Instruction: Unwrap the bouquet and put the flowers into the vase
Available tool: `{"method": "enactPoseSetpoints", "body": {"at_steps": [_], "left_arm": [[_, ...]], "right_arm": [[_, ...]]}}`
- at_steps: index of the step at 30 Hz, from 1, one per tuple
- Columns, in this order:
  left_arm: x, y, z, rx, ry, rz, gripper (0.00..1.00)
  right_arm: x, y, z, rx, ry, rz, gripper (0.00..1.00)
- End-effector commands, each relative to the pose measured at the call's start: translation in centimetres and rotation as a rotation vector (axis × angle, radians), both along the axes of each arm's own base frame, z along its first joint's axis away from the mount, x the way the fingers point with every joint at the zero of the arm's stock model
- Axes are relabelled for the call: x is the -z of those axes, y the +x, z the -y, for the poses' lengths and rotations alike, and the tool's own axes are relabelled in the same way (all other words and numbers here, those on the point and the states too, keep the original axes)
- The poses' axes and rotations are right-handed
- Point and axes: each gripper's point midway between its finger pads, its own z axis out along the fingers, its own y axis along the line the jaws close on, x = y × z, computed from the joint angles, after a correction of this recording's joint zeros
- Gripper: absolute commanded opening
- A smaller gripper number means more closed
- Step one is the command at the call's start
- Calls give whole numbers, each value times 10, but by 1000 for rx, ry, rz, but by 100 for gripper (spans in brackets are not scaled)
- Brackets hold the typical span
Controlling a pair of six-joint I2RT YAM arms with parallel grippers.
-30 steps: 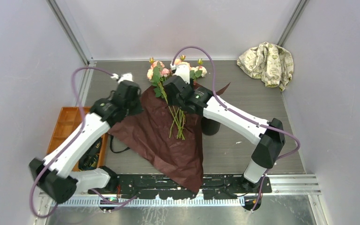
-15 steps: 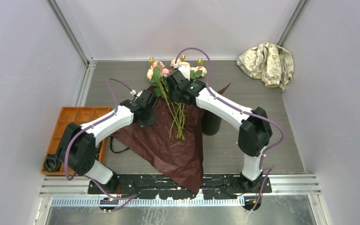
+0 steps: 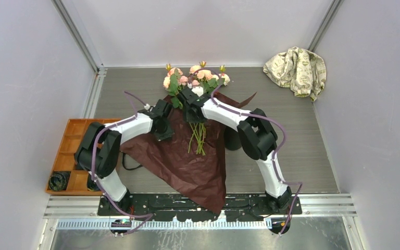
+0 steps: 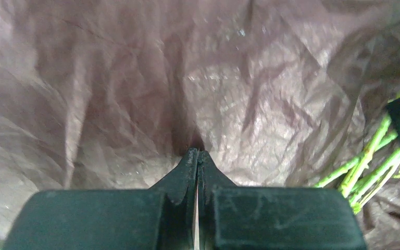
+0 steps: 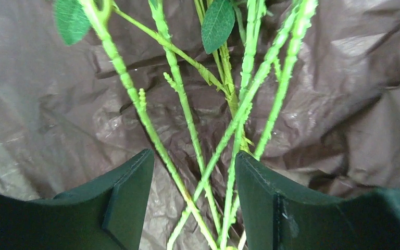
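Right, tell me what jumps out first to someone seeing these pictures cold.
A big sheet of crumpled dark red wrapping paper lies spread open mid-table, with pink and peach artificial roses on thin green stems lying on it, blooms toward the far wall. The right gripper stands open astride the stems, while the left gripper is shut on a pucker of the paper beside them.

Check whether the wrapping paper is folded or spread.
Spread: the wrapping paper lies opened out, crumpled, under the bare flower stems.
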Motion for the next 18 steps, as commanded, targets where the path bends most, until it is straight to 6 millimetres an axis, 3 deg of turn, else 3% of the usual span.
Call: {"method": "enactPoseSetpoints", "body": {"at_steps": [1,5,12,15,18], "left_arm": [[3,15,-8,-75,-78,25,0],[9,15,-28,-114,-56,13,0],[13,17,-74,-224,-66,-2,0],[16,15,-99,-285,-71,-7,0],[14,13,-109,-307,-78,-3,0]], "right_arm": [[0,13,-10,55,73,-10,64],[13,16,-20,49,104,-44,63],[26,15,-64,-48,211,-138,61],[25,10,-84,-100,224,-144,61],[23,3,-97,-139,209,-155,61]]}}
